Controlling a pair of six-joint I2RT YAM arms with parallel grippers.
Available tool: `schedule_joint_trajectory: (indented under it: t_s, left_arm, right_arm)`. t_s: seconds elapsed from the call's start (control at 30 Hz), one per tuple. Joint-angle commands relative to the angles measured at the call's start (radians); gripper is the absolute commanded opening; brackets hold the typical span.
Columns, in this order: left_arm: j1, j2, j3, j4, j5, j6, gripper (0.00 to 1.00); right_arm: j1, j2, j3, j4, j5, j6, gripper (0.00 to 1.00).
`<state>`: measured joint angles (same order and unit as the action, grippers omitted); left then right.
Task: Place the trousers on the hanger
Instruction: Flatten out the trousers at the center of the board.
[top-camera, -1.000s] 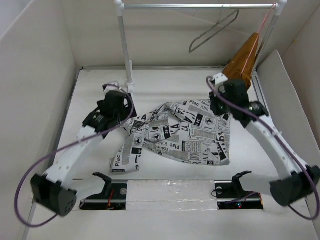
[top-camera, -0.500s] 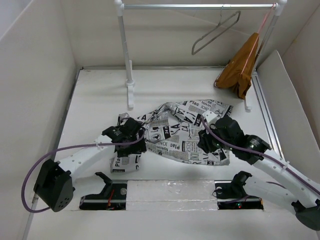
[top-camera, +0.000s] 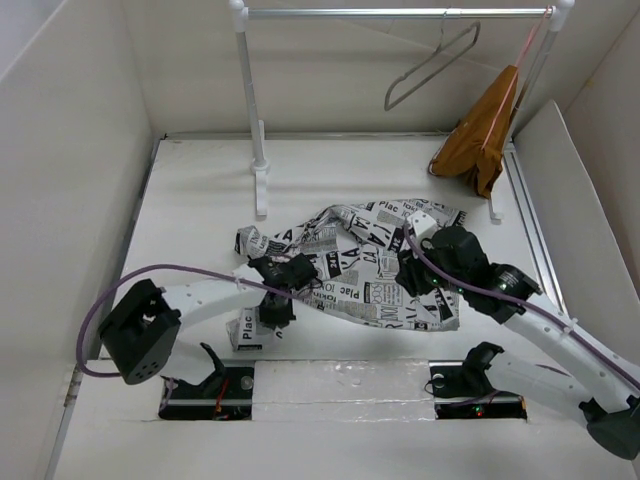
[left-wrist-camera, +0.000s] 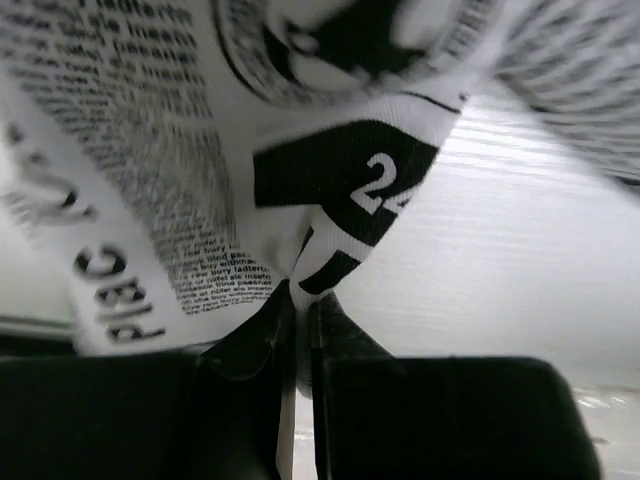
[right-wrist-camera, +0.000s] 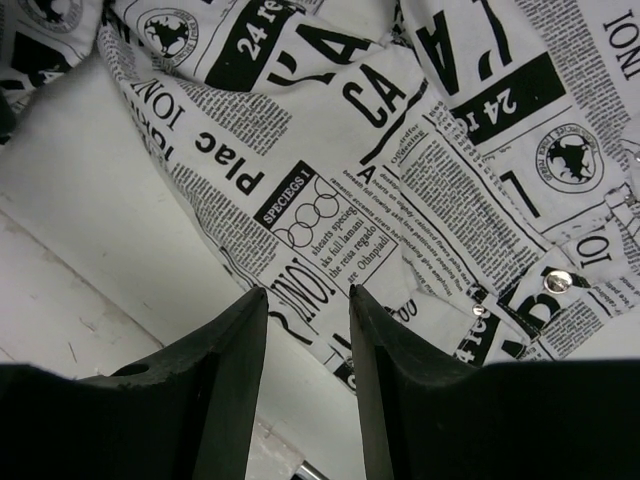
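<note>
The trousers (top-camera: 370, 268), white with black newspaper print, lie crumpled across the middle of the table. My left gripper (top-camera: 276, 302) is low at their left leg. In the left wrist view it (left-wrist-camera: 300, 292) is shut on a fold of the trousers (left-wrist-camera: 340, 190), which bunches out from between the fingertips. My right gripper (top-camera: 414, 276) hovers over the right part of the cloth. Seen from the right wrist, it (right-wrist-camera: 306, 292) stands open above the trousers (right-wrist-camera: 420, 150), with nothing between its fingers. The hanger (top-camera: 432, 62), bare grey wire, hangs from the rail (top-camera: 380, 13) at the back.
An orange-brown garment (top-camera: 481, 128) hangs on a pinkish hanger at the rail's right end. The rack's white post (top-camera: 251, 100) stands at the back left on its foot (top-camera: 262, 190). White walls enclose the table on three sides.
My left gripper moved toward the near edge along the trouser leg and shut on a fold. My right arm came down from the rack to the trousers and its jaws opened.
</note>
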<state>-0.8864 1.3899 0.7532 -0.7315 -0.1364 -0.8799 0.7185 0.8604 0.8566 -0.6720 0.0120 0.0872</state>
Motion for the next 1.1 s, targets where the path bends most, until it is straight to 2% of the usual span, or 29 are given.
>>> schedule_joint_trajectory:
  t_s: [0.0,0.03,0.1,0.13,0.17,0.2,0.23,0.27,0.3,0.33,0.37,0.4,0.43,0.47,0.5,0.57,0.6,0.63,0.67,0.7,0.73,0.77,0.8,0.83,0.87,0.9,0.93,0.97,1.07]
  left_arm:
    - [-0.002,-0.126,0.2,-0.168,-0.149,-0.068,0.0]
    - [-0.002,-0.191,0.265,-0.265,-0.231,-0.064,0.0]
    - [0.073,-0.233,0.445,-0.327,-0.32,-0.021,0.0]
    - [0.221,-0.25,0.495,-0.283,-0.363,0.042,0.0]
    - [0.316,-0.244,0.538,-0.234,-0.374,0.209,0.0]
    - [0.414,-0.227,0.575,-0.174,-0.374,0.284,0.0]
    - [0.514,-0.174,0.627,-0.008,-0.289,0.361,0.0]
    - [0.669,-0.139,0.649,0.068,-0.255,0.462,0.0]
    - [0.723,-0.087,0.714,0.137,-0.252,0.479,0.0]
    - [0.768,0.032,0.765,0.209,-0.267,0.489,0.09]
    - [0.849,0.102,0.831,0.207,-0.252,0.496,0.45]
    - [0.886,0.18,1.001,0.175,-0.24,0.489,0.58]
    - [0.917,0.322,1.096,0.064,-0.215,0.47,0.74]
    - [0.949,0.383,1.18,-0.001,-0.165,0.452,0.97]
    - [0.986,0.421,1.242,-0.04,-0.113,0.437,0.99]
    - [0.986,0.339,1.122,0.035,-0.052,0.435,0.99]
    - [0.95,0.287,0.948,0.081,-0.046,0.435,0.99]
    - [0.937,0.158,0.846,0.168,-0.037,0.43,0.99]
    - [0.937,0.093,0.754,0.205,-0.017,0.421,0.94]
    - [0.928,0.027,0.55,0.252,0.016,0.409,0.91]
    - [0.928,-0.099,0.447,0.32,0.071,0.372,0.87]
    - [0.928,-0.153,0.369,0.34,0.096,0.366,0.76]
    - [0.928,-0.199,0.289,0.363,0.115,0.358,0.74]
    - [0.928,-0.274,0.159,0.416,0.204,0.349,0.74]
    - [0.928,-0.29,0.111,0.443,0.252,0.363,0.79]
    - [0.928,-0.299,0.05,0.454,0.274,0.367,0.81]
    - [0.928,-0.29,0.031,0.469,0.317,0.374,0.82]
    - [0.928,-0.278,0.008,0.477,0.343,0.392,0.86]
    - [0.928,-0.232,-0.011,0.544,0.432,0.401,0.94]
  right_arm:
    - [-0.033,-0.04,0.027,0.022,-0.003,-0.024,0.44]
    - [-0.033,-0.044,0.016,0.009,-0.004,-0.026,0.44]
    - [-0.044,-0.057,-0.025,0.006,-0.033,-0.029,0.44]
    - [-0.044,-0.057,-0.037,0.011,-0.038,-0.03,0.44]
    - [-0.054,-0.058,-0.054,0.017,-0.044,-0.03,0.44]
    - [-0.054,-0.051,-0.054,0.02,-0.053,-0.033,0.44]
    - [-0.054,-0.046,-0.054,0.028,-0.072,-0.038,0.44]
    - [-0.054,-0.041,-0.05,0.028,-0.076,-0.04,0.44]
    - [-0.054,-0.032,-0.036,0.025,-0.084,-0.04,0.44]
    - [-0.054,-0.028,-0.027,0.008,-0.087,-0.043,0.44]
    - [-0.054,-0.024,-0.019,-0.003,-0.092,-0.041,0.45]
    - [-0.054,-0.023,-0.004,-0.011,-0.093,-0.041,0.48]
    - [-0.054,-0.024,0.001,-0.038,-0.089,-0.04,0.51]
    - [-0.054,-0.03,0.002,-0.05,-0.084,-0.038,0.54]
    - [-0.054,-0.04,-0.001,-0.06,-0.073,-0.032,0.58]
    - [-0.054,-0.069,-0.025,-0.07,-0.026,-0.001,0.59]
    - [-0.054,-0.08,-0.034,-0.072,-0.018,0.005,0.57]
    - [-0.054,-0.086,-0.042,-0.08,0.017,0.029,0.51]
    - [-0.076,-0.089,-0.044,-0.083,0.022,0.04,0.38]
    - [-0.085,-0.086,-0.045,-0.081,0.029,0.054,0.09]
    - [-0.096,-0.081,-0.045,-0.078,0.037,0.068,0.0]
    - [-0.109,-0.064,-0.05,-0.075,0.036,0.071,0.0]
    - [-0.14,-0.054,-0.048,-0.071,0.032,0.075,0.0]
    - [-0.155,-0.041,-0.048,-0.064,0.026,0.088,0.0]
    - [-0.171,-0.034,-0.056,-0.052,0.02,0.089,0.0]
    - [-0.186,-0.015,-0.062,-0.037,0.007,0.089,0.18]
    - [-0.212,-0.005,-0.065,0.0,-0.044,0.082,0.28]
    - [-0.223,0.015,-0.073,0.014,-0.076,0.082,0.45]
    - [-0.232,0.048,-0.074,0.043,-0.093,0.086,0.58]
